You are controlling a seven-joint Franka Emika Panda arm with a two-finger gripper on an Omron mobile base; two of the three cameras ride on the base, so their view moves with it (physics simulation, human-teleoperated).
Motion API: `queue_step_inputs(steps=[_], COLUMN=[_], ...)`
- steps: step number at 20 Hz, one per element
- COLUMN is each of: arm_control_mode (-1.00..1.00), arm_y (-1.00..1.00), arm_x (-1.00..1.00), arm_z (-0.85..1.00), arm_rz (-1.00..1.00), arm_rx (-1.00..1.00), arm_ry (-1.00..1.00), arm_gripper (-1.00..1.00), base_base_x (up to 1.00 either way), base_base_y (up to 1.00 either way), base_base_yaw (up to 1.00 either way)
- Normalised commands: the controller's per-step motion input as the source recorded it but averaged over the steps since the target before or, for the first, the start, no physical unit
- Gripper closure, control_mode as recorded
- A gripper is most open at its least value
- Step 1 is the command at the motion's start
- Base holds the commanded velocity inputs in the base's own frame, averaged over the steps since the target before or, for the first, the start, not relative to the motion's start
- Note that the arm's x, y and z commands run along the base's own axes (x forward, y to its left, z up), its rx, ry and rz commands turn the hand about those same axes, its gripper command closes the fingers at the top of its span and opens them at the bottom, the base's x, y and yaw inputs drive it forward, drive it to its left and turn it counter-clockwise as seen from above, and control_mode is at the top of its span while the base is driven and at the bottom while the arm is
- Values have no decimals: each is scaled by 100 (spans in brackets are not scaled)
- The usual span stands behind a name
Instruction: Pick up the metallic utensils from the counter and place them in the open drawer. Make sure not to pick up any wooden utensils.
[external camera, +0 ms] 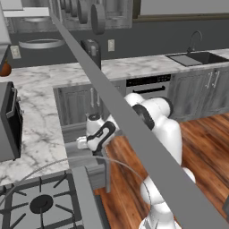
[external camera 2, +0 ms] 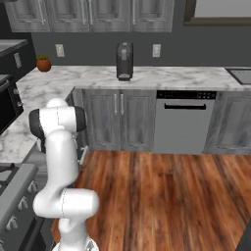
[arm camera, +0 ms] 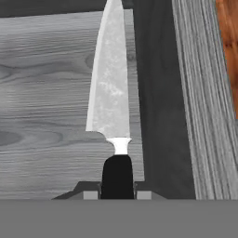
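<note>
**While the knife hangs over the drawer: release low and level**

Seen from the hand view, the two-finger gripper (arm camera: pixel 117 194) is clamped on the black handle of the silver-bladed metal knife (arm camera: pixel 111 97), fingertips (arm camera: pixel 91 194) pressing it from either side. The blade points toward 12 o'clock, running along the grey wood-grain floor of the shallow open drawer (arm camera: pixel 42 116). A dark inner wall and the drawer's grey front panel (arm camera: pixel 204 102) lie at 3 o'clock, with wooden floorboards (arm camera: pixel 228 42) beyond.

In the left base view, the gripper (external camera: pixel 82 143) sits at 9 o'clock from the white arm (external camera: pixel 156 120), low at the drawer (external camera: pixel 89 167) beside the white marble counter (external camera: pixel 40 129).

Judgement: the step in hand is the set-down. Whether the blade touches the floor cannot be told. Best done by lowering until the knife lies nearly flat, keeping it parallel to the wall, opening the jaws gently, then lifting straight away so the handle is not dragged. No other utensil is in sight on the counter.
</note>
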Motion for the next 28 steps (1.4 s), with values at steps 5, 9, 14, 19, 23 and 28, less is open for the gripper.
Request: queue_step_inputs(steps=[5,9,14,19,23,28], arm_control_mode=[-100,-100,-100,-100,-100,-100], arm_y=[-100,-100,-100,-72,78,87], arm_x=[15,11,8,2,0,1], arm_z=[-47,-44,-38,-4,50,39], arm_rz=[-15,-13,-13,-10,-16,-16], arm_rx=[0,0,0,7,8,0], arm_ry=[0,0,3,2,-13,-8], arm_gripper=[100,100,100,100,100,100], base_base_x=[0,0,0,0,0,0], base_base_y=[0,0,0,0,0,0], base_base_yaw=[0,0,0,0,0,0])
